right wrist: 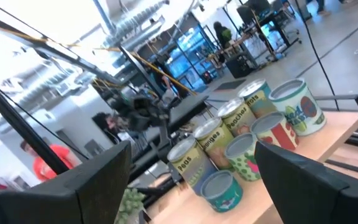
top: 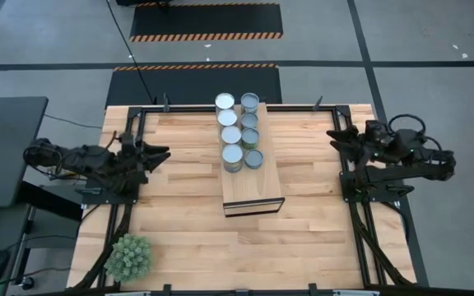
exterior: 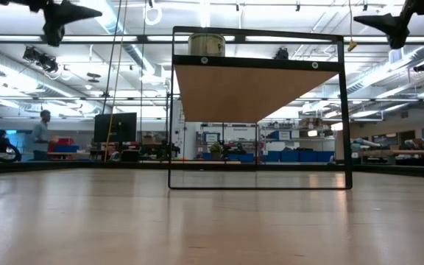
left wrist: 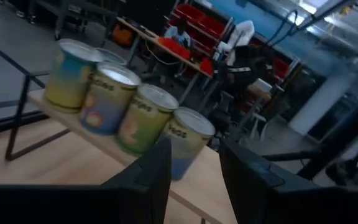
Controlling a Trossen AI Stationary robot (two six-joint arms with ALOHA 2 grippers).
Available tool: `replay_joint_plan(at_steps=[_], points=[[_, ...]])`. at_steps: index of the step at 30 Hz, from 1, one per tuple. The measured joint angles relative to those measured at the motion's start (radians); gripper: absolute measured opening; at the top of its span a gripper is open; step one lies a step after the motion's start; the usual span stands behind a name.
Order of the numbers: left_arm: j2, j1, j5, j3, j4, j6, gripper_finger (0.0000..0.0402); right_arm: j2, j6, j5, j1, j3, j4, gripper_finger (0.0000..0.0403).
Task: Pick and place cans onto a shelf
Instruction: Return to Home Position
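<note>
The shelf is a long light-wood plank on a black frame and stands mid-table. In the low view its frame rests on the tabletop. Several cans stand upright on the shelf's far two thirds in two rows, bright silvery tops on the left and duller blue-grey tops on the right. They also show in the left wrist view and the right wrist view. My left gripper is open and empty at the table's left edge. My right gripper is open and empty at the right edge. Both are held above the table.
A spiky green plant ball sits at the table's near left corner. A black rail frame runs along the far and side edges. The shelf's near third is bare wood. People show in the room beyond the table.
</note>
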Motion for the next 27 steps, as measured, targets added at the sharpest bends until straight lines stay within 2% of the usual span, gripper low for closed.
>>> replay_joint_plan(at_steps=[7,16,19,23,27], points=[[-0.166,0.011,-0.069,-0.122,-0.004,-0.029,0.0126,-0.089,-0.004,0.014,0.000,0.000,-0.023,0.0348],[-0.340,0.061,-0.063,-0.250,-0.012,-0.065,0.0042,-0.086,0.035,0.015,0.000,-0.003,-0.066,0.0348],[-0.367,0.081,-0.066,-0.280,-0.013,-0.073,0.0012,-0.086,0.042,0.016,0.000,-0.003,-0.080,0.0348],[-0.362,0.108,-0.049,-0.312,-0.013,-0.115,0.0006,-0.086,0.033,0.025,0.000,-0.003,-0.076,0.0345],[-0.363,0.129,0.004,-0.356,-0.008,-0.172,0.0004,-0.086,0.020,0.027,0.000,-0.005,-0.074,0.0310]])
